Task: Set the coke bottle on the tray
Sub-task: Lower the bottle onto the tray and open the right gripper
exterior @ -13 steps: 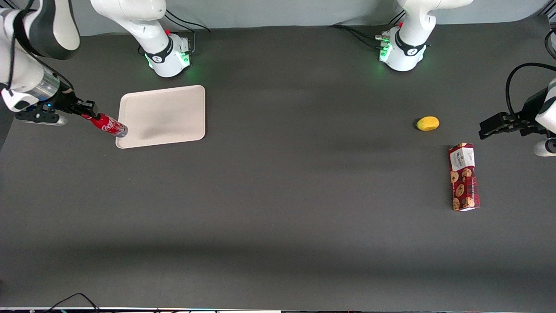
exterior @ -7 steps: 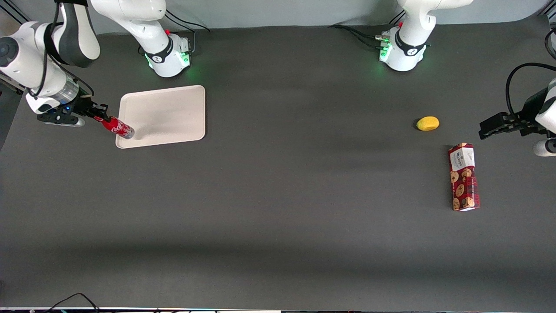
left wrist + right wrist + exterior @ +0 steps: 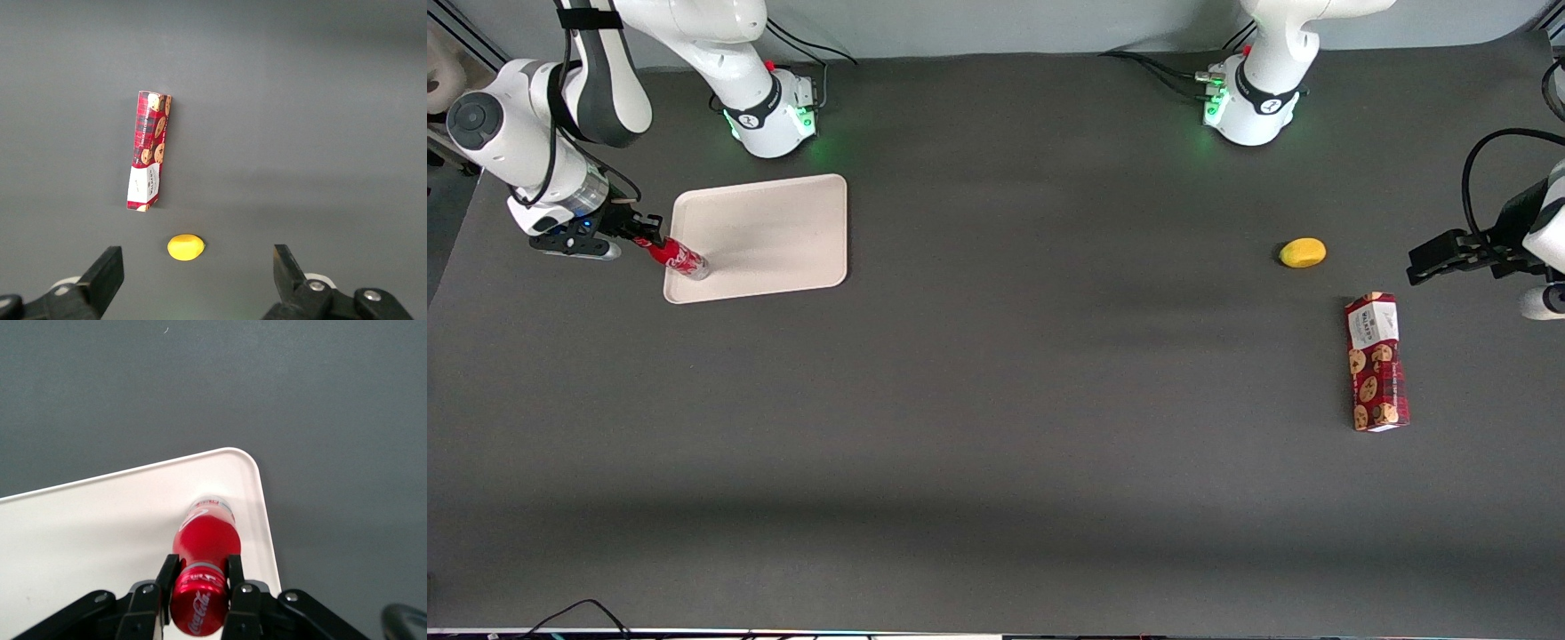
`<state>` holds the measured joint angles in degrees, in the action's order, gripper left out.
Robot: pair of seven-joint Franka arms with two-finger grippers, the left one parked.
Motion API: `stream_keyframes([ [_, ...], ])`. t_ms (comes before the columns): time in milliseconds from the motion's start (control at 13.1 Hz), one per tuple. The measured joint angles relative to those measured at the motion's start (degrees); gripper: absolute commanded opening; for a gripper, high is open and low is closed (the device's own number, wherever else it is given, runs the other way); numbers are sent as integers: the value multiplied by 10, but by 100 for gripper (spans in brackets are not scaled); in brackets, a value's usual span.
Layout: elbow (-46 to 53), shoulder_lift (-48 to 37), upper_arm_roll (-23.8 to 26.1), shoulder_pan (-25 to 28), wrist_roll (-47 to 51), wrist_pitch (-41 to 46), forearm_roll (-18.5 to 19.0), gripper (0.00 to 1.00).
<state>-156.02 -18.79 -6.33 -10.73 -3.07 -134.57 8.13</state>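
The coke bottle (image 3: 681, 259) is held upright over the tray (image 3: 774, 233), its silvery base lowest and set just inside the tray corner that lies nearest the front camera at the working arm's end. In the right wrist view the coke bottle (image 3: 202, 577) is seen along its length, base pointed down at the pale tray (image 3: 87, 533) close to the rounded corner; whether the base already touches the tray floor cannot be told. The gripper (image 3: 197, 597) is closed around the bottle's upper body near the cap, one finger (image 3: 167, 577) pressed against each side. In the front view the gripper (image 3: 640, 235) hangs just off the tray's edge, toward the working arm's end of the table.

The placing step is judged to be in hand: the bottle has been brought to the tray but not released. The next move is likely to call for the base to be lowered squarely onto the tray floor, clear of the raised rim, and the fingers then parted.

Well apart from the tray, toward the parked arm's end of the table, a lemon (image 3: 1303, 252) and a cookie box (image 3: 1376, 362) lie untouched.
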Motion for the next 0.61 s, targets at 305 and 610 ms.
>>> stream_keyframes([
  [305,1,7,0,-2,-1,-16,0,100],
  [610,46,7,0,-2,-1,20,0,100],
])
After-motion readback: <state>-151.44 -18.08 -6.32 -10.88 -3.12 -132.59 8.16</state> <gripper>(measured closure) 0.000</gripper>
